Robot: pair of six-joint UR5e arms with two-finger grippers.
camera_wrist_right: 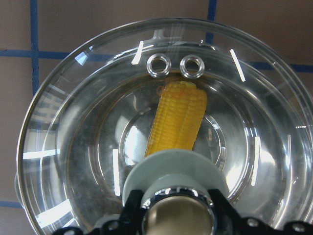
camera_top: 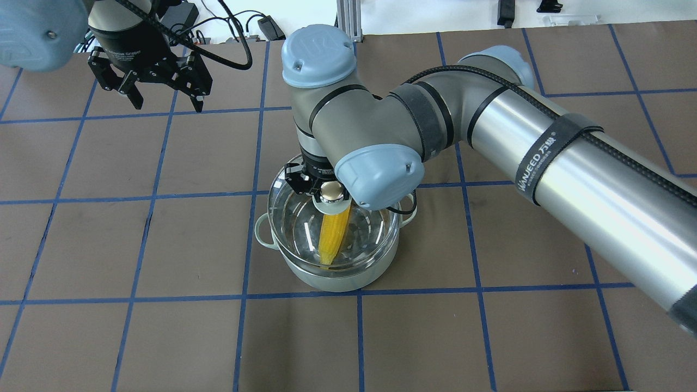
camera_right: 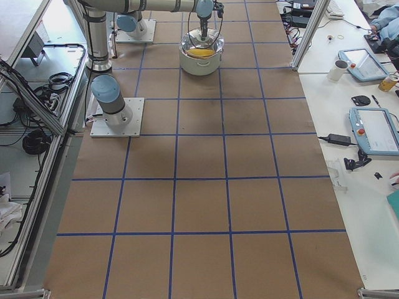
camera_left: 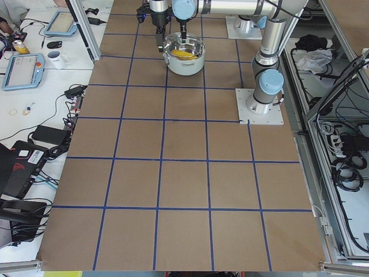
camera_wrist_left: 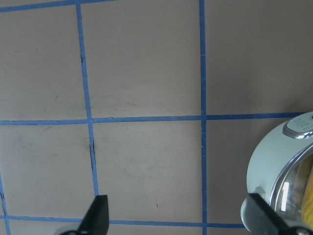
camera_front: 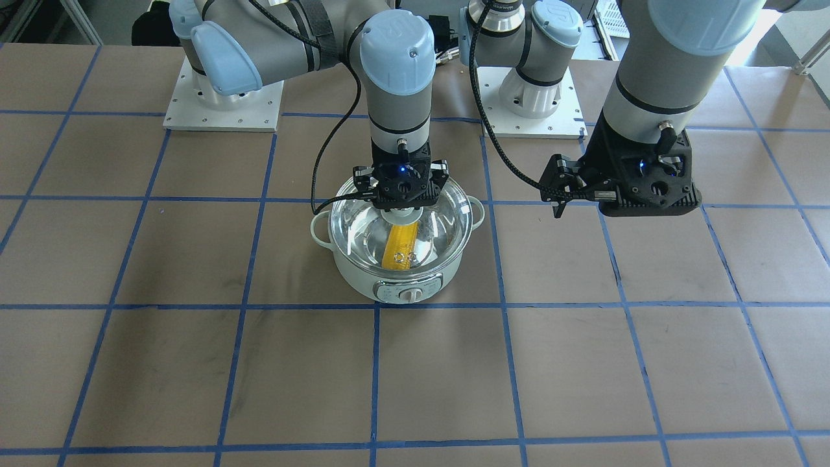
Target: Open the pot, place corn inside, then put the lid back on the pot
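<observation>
The pale green pot stands on the table mid-back, its dial panel facing away from the robot. The yellow corn lies inside it, seen through the glass lid, which covers the pot's mouth. My right gripper points straight down and is shut on the lid's knob. In the right wrist view the corn shows under the lid near its two vent holes. My left gripper is open and empty, hovering over bare table beside the pot.
The table is brown with a blue tape grid. Both arm bases stand at its robot-side edge. Side tables with tablets, a mug and cables lie beyond the table's far long edge.
</observation>
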